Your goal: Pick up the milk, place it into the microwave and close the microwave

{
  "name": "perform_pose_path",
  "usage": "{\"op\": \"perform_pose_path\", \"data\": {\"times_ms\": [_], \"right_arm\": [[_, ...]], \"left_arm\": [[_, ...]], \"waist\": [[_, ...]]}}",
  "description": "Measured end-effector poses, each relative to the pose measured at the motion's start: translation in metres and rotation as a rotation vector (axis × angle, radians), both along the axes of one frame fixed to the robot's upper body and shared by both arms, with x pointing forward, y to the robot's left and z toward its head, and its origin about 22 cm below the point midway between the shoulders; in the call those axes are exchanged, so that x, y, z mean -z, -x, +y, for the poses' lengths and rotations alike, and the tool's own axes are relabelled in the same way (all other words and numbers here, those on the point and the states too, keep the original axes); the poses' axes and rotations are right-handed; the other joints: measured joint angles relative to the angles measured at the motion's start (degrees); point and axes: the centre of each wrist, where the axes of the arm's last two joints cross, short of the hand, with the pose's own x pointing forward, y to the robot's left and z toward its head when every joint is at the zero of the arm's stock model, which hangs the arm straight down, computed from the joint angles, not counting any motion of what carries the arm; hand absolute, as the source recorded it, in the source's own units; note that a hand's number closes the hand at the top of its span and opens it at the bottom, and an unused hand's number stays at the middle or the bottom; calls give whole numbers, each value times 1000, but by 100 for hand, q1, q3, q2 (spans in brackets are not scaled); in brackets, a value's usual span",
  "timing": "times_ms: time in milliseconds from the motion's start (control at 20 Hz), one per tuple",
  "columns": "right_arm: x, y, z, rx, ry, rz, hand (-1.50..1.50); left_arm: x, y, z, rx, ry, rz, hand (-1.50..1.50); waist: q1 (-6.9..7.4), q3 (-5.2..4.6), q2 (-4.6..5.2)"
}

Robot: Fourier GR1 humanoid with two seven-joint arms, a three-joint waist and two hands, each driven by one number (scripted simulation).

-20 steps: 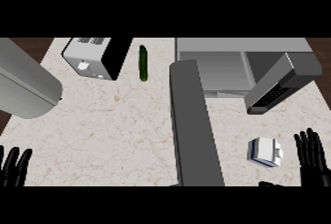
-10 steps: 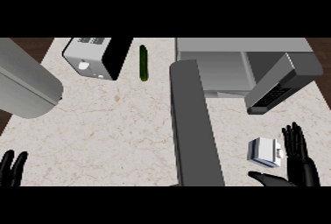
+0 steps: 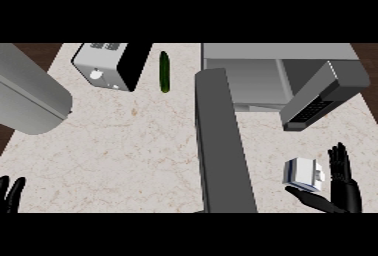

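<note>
Head view, steeply down on a pale marbled counter (image 3: pixel 125 150). Milk (image 3: pixel 303 174), a small white and blue carton, lying on the counter at lower right, outside the microwave (image 3: pixel 255 75) and right of its open door (image 3: pixel 221 145), which runs as a long grey slab down the middle of the view. Right hand (image 3: pixel 341 187) just beside the carton on its right, fingers straight and pointing up the view, thumb spread out below the carton's lower edge; open, not curled round anything, contact with the carton not clear. Left hand (image 3: pixel 10 195) at the lower left corner, only straight fingertips showing above the edge, open and holding nothing, well apart from the milk. Microwave at upper right with its grey cavity exposed, a dark angled panel with keys (image 3: pixel 321 95) to the right of it. Toaster (image 3: pixel 111 64) at upper left, tilted; green cucumber (image 3: pixel 164 71) just beside it, lying lengthwise between toaster and microwave. Large grey cylinder (image 3: pixel 29 92) slanting in from the left edge.
</note>
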Motion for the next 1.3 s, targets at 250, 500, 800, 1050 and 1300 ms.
{"op": "perform_pose_path", "data": {"times_ms": [250, 500, 800, 1050, 1300], "right_arm": [[13, 2, -20, 8, 7, 15, -150], [21, 8, -23, -178, -112, 41, -150], [21, 0, -12, -308, -181, 29, 150], [15, -16, 2, -234, -98, -70, 150], [5, -26, 9, -201, -112, -159, 150]], "left_arm": [[-1, -2, -3, 6, -1, 4, -150], [3, -4, -4, 5, 6, 9, -150], [6, -4, -4, -1, 0, 19, -150], [5, -4, -1, -3, 12, 8, -150], [3, -7, -2, 3, 17, 16, -150]], "waist": [[4, 2, 2], [23, 8, 9], [1, 6, 0], [-16, 0, -7], [-40, -3, -11]]}}
